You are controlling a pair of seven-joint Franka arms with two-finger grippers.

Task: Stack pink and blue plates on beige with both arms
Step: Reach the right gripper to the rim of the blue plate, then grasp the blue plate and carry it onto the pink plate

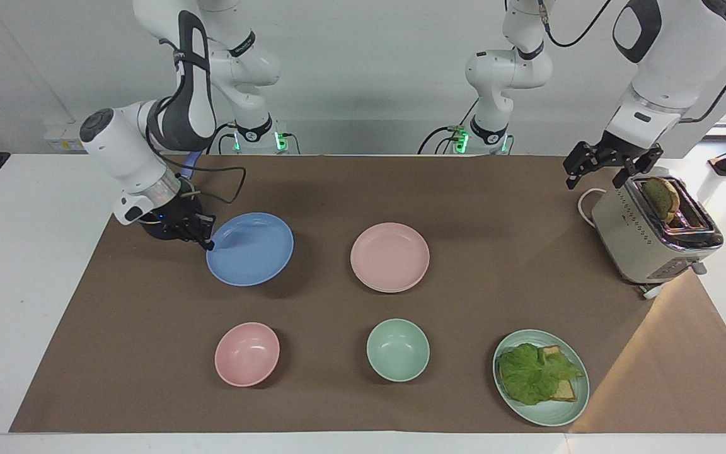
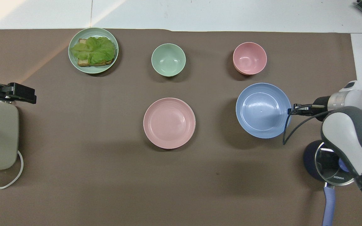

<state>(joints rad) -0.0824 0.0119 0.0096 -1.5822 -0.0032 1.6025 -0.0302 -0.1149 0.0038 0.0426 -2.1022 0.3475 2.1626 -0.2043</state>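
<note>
Right arm lifting the blue plate by its rim; left arm waiting.

The right gripper (image 1: 207, 241) is clamped on the rim of the blue plate (image 1: 251, 248), at the edge toward the right arm's end of the table, and carries it tilted and clear of the brown mat (image 1: 312, 189), beside the pink plate (image 1: 390, 256), which lies flat at the middle. The blue plate looks light, stiff and smooth; a pinch at the thin rim is the only hold, so it may pivot or slip. The right forearm slopes down to the plate from the table's edge. The left gripper (image 1: 597, 169) waits with fingers apart over the toaster (image 1: 646, 243).
</note>
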